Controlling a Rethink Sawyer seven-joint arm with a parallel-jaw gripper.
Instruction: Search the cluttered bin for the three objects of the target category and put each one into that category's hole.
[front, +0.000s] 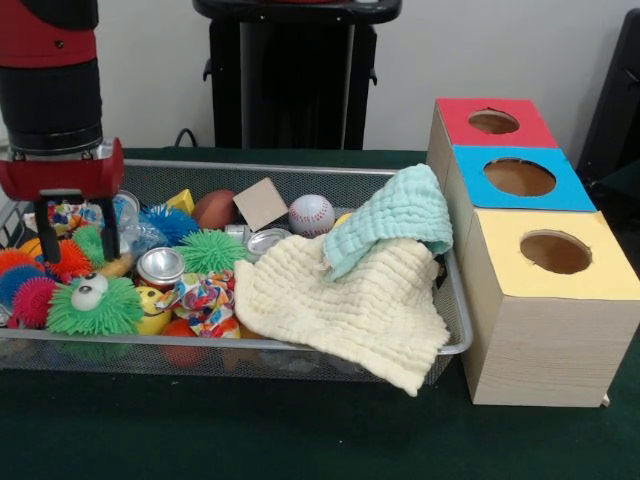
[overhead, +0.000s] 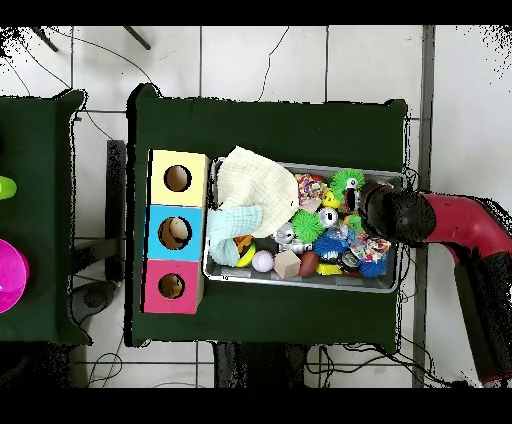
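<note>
- Red-black gripper (front: 75, 228) w/ two black fingers (front: 44, 232) apart, open, nothing between.
- Fingers hang inside the silver wire-mesh basket (front: 300, 346), over orange spiky ball (front: 68, 258); green spiky ball w/ eye (front: 94, 305) just below.
- Red-faced wooden box's round hole (front: 493, 122) well apart from fingers.
- Soft toy animals: can't tell where.

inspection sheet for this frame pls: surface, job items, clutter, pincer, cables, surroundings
Surface: dark green table, bare in front of the basket.
Job's things: wire-mesh basket full; red-faced box hole empty; no toy animal clearly made out.
Clutter: cream cloth hangs over the rim, mint cloth on it; spiky balls, baseball, can, wooden block.
Pincer: open, down at the basket's end opposite the boxes, holding nothing.
Cables: several on the floor.
Surroundings: tiled floor, pedestal.
</note>
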